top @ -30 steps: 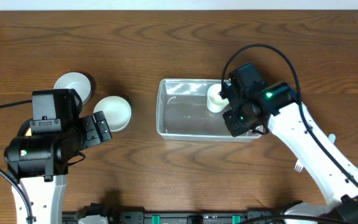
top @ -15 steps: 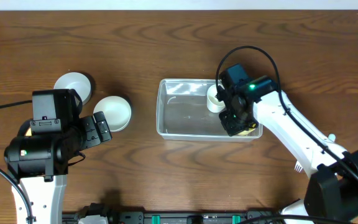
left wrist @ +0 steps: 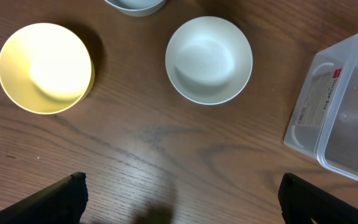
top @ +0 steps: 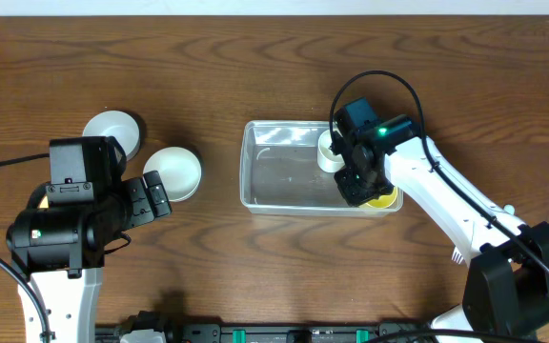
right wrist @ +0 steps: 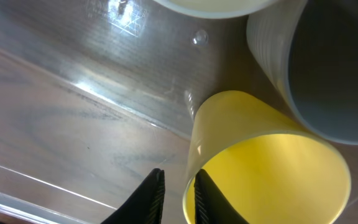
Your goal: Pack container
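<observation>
The clear container [top: 284, 177] lies mid-table, with a white cup [top: 329, 151] standing in its far right part. My right gripper [right wrist: 179, 175] reaches down into the container's right end. Its fingers straddle the rim of a yellow cup [right wrist: 272, 168], one inside and one outside, and a small gap shows beside the wall. The yellow cup [top: 385, 198] rests in the near right corner, next to a grey cup [right wrist: 328, 68]. My left gripper [left wrist: 182, 194] hangs wide open over bare wood, left of the container [left wrist: 347, 118].
Left of the container sit a white bowl [top: 172, 171] and another pale bowl [top: 112, 129]. The left wrist view also shows a yellow bowl [left wrist: 45, 67] beside the white bowl [left wrist: 209, 59]. A small white object [top: 457, 253] lies by the right arm.
The right arm has lowered a little over the container's right end, and its jaws have loosened from the yellow cup, which now shows in the corner. The left arm is still.
</observation>
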`<action>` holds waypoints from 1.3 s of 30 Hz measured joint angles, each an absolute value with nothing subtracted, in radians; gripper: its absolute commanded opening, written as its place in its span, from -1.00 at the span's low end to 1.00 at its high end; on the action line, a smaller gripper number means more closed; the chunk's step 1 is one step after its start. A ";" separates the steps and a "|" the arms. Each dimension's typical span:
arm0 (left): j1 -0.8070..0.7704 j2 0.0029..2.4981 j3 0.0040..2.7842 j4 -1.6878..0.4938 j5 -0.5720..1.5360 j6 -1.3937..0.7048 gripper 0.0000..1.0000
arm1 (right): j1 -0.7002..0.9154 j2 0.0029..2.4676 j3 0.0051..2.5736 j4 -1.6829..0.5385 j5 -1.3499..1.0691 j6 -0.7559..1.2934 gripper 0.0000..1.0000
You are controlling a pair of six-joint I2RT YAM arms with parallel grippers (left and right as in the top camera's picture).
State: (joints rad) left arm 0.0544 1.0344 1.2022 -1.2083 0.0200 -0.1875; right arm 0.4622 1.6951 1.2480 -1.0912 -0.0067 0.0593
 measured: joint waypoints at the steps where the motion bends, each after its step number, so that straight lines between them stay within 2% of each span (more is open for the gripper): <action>1: 0.054 1.034 1.202 -1.209 0.020 -0.187 0.96 | 0.462 1.695 1.248 -1.087 -0.006 0.059 -0.70; 9: 0.054 1.034 1.202 -1.208 0.020 -0.187 0.96 | 0.462 1.694 1.250 -1.057 0.006 0.065 -0.55; 10: 0.054 1.034 1.202 -1.209 0.020 -0.187 0.96 | 0.462 1.691 1.256 -1.063 0.021 0.072 -0.41; 12: 0.054 1.034 1.202 -1.209 0.020 -0.187 0.96 | 0.461 1.681 1.281 -1.077 0.050 0.091 -0.28; 18: 0.054 1.034 1.202 -1.209 0.020 -0.187 0.96 | 0.418 1.582 1.452 -1.172 0.130 0.140 -0.25; 19: 0.054 1.034 1.202 -1.209 0.020 -0.187 0.96 | 0.398 1.557 1.480 -1.191 0.146 0.170 -0.18; 22: 0.054 1.034 1.202 -1.209 0.020 -0.187 0.96 | 0.305 1.474 1.536 -1.226 0.188 0.295 0.33; 25: 0.054 1.034 1.202 -1.209 0.020 -0.187 0.96 | 0.168 1.386 1.547 -1.242 0.204 0.408 0.43; 27: 0.054 1.034 1.202 -1.209 0.020 -0.187 0.96 | 0.070 1.337 1.548 -1.244 0.202 0.466 0.67; 32: 0.054 1.034 1.202 -1.209 0.020 -0.187 0.96 | -0.099 1.280 1.549 -1.314 0.189 0.524 0.78; 36: 0.054 1.034 1.202 -1.209 0.020 -0.187 0.96 | -0.154 1.278 1.530 -1.377 0.181 0.542 0.89; 39: 0.054 1.034 1.202 -1.209 0.020 -0.187 0.96 | -0.159 1.275 1.451 -1.357 0.173 0.553 0.89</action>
State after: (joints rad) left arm 0.0544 1.0344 1.2022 -1.2091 0.0200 -0.1875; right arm -0.1589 1.2751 1.4509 -1.3571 0.1726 0.5529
